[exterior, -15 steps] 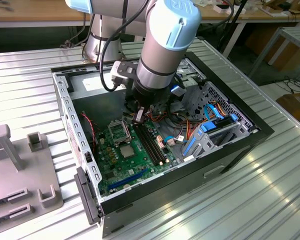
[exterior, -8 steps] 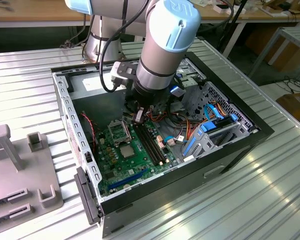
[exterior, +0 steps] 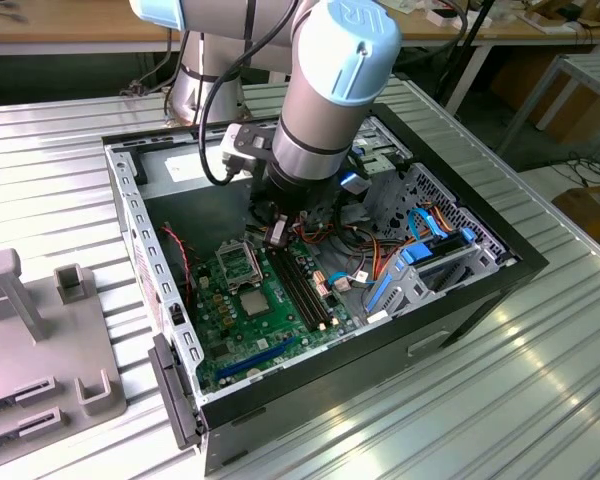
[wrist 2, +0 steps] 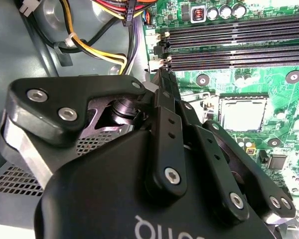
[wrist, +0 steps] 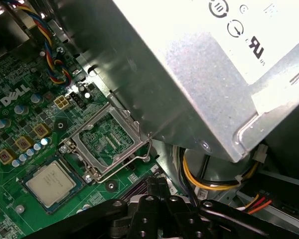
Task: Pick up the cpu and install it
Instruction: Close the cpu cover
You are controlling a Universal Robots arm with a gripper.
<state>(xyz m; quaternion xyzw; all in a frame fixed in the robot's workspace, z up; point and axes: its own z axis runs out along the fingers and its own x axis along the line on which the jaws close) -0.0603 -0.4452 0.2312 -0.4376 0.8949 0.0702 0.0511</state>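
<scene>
While the arm reaches down into the open computer case (exterior: 500, 262), the scene reads as follows.

Gripper: the gripper (exterior: 277, 232) hangs above the motherboard (exterior: 242, 318), by the memory slots (exterior: 302, 285); in the second wrist view its black fingers (wrist 2: 165, 94) lie pressed together with nothing between them.

Cpu: the cpu (wrist: 50, 183) lies flat in its socket on the green board, silver top up, apart from the fingertips and untouched; the second wrist view shows it (wrist 2: 243, 114) just past the closed tips, off to one side.

Load frame: the metal frame (wrist: 105, 141) with its wire lever (wrist: 132, 163) stands swung open, between the cpu and the power supply box (wrist: 189, 74), nearer the fingertips than the cpu is.

Cables: yellow and black wires (wrist 2: 97, 52) run behind the fingers, beside the board's edge.

Fixture: a grey holder (exterior: 40, 340) sits outside the case on the ribbed table (exterior: 540, 400), well apart from the fingers.
</scene>
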